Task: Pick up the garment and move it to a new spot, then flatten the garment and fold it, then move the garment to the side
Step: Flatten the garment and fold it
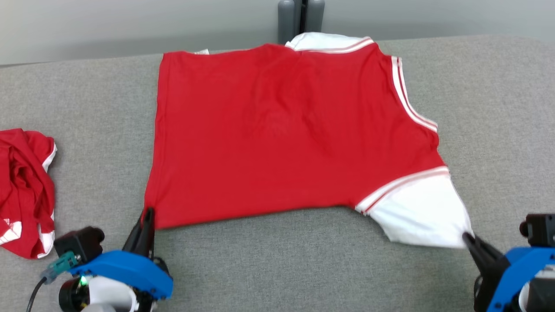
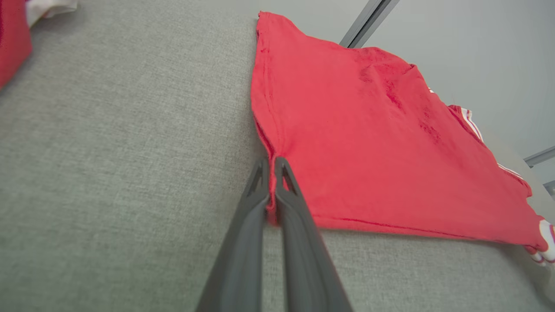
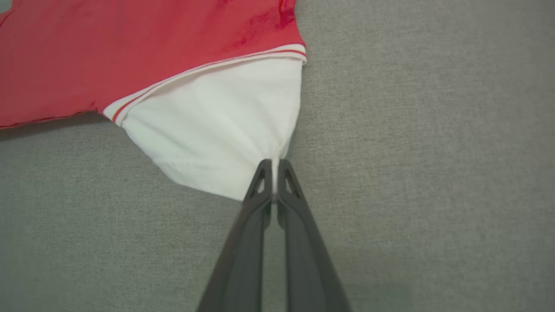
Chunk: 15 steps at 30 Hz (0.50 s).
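— How many hands did we count, starting nearest us?

— Two. Our left hand [image 1: 148,212] sat at the near left, its two dark fingers pressed together on the near hem corner of the garment [image 1: 282,130]. Our right hand [image 1: 466,236] sat at the near right, fingers pinched shut on the tip of the near white sleeve [image 1: 420,212].

— And what did both rest over?

— One grey fabric-covered bench [image 1: 303,268], running from our side to the wall.

— How many pieces of clothing did we see?

— Two. The one we held lay spread in the middle of the bench, hem toward our left and shoulders toward our right. A second, crumpled red garment [image 1: 26,190] with white trim lay in a heap at the left edge, well apart from the first.

— How did ours look?

— Mostly flat, with a red body and faint creases near the centre. It had two white sleeves, each joined to the red by striped red-and-white bands. The near sleeve was drawn to a point at our right hand. The far sleeve [image 1: 321,41] peeked out at the bench's far edge.

— Anything beyond it?

— Two grey posts [image 1: 286,15] stood side by side against the pale wall.
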Motion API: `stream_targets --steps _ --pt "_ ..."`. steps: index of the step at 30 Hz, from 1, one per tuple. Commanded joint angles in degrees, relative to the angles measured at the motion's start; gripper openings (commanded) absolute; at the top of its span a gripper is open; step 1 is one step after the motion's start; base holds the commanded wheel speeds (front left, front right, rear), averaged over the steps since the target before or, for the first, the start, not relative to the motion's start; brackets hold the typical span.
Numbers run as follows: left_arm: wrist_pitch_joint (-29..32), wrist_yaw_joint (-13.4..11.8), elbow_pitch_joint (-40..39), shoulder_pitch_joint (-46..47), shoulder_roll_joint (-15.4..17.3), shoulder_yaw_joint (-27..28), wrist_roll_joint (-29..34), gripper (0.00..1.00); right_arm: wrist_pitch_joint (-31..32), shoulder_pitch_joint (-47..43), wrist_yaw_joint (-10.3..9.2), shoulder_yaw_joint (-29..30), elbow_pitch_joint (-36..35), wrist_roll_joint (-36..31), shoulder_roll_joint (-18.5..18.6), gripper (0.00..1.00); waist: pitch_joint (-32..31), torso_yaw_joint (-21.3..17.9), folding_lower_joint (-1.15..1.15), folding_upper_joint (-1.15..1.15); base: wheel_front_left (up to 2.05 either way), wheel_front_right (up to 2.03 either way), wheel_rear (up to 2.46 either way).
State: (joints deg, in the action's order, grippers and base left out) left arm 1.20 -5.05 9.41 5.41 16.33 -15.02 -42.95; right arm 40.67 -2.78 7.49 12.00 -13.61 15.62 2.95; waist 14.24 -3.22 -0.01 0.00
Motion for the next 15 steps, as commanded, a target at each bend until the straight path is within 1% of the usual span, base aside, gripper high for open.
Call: stream_targets --steps 1,2,3,4,7,9,10,12,15 --pt "1.7 -1.2 -1.5 -1.5 1.2 0.1 0.0 0.0 1.8 -2.1 0.01 0.4 -1.1 1.2 0.0 0.0 -0.3 -0.1 0.01 0.0 0.0 0.0 0.0" --pt "1.7 -1.2 -1.5 -1.5 1.2 0.1 0.0 0.0 1.8 -2.1 0.01 0.4 -1.1 1.2 0.0 0.0 -0.3 -0.1 0.01 0.0 0.0 0.0 0.0" --pt "4.3 -3.2 -4.1 -4.2 2.4 -0.3 0.6 0.0 4.4 -4.5 0.01 0.7 -2.7 2.9 0.0 0.0 -0.5 -0.1 0.01 0.0 0.0 0.0 0.0" --pt "4.3 -3.2 -4.1 -4.2 2.4 -0.3 0.6 0.0 4.4 -4.5 0.01 0.7 -2.7 2.9 0.0 0.0 -0.5 -0.1 0.01 0.0 0.0 0.0 0.0" --pt "7.9 -5.8 -8.3 -7.4 4.0 -0.9 0.8 0.0 7.9 -7.4 0.02 0.4 -4.7 5.3 0.0 0.0 -0.5 -0.1 0.01 0.0 0.0 0.0 0.0" --pt "9.6 -7.0 -10.8 -8.8 4.8 -1.2 1.1 0.0 9.1 -8.4 0.02 0.1 -5.8 6.9 0.0 0.0 -0.4 0.0 0.01 0.0 0.0 0.0 0.0" --pt "11.1 -8.1 -12.8 -9.6 5.2 -1.4 1.2 0.0 9.8 -8.9 0.02 0.0 -6.5 7.3 0.0 0.0 -0.3 0.2 0.01 0.0 0.0 0.0 0.0" --pt "13.0 -9.4 -14.0 -10.3 6.1 -1.7 1.9 0.0 10.9 -9.4 0.02 -0.3 -7.0 6.9 0.0 0.0 -0.2 0.3 0.01 0.0 0.0 0.0 0.0" --pt "16.4 -11.8 -15.9 -11.4 6.7 -2.0 1.6 0.0 13.1 -10.1 0.02 -0.6 -7.8 7.7 0.0 0.0 -0.2 0.5 0.01 0.0 0.0 0.0 0.0"
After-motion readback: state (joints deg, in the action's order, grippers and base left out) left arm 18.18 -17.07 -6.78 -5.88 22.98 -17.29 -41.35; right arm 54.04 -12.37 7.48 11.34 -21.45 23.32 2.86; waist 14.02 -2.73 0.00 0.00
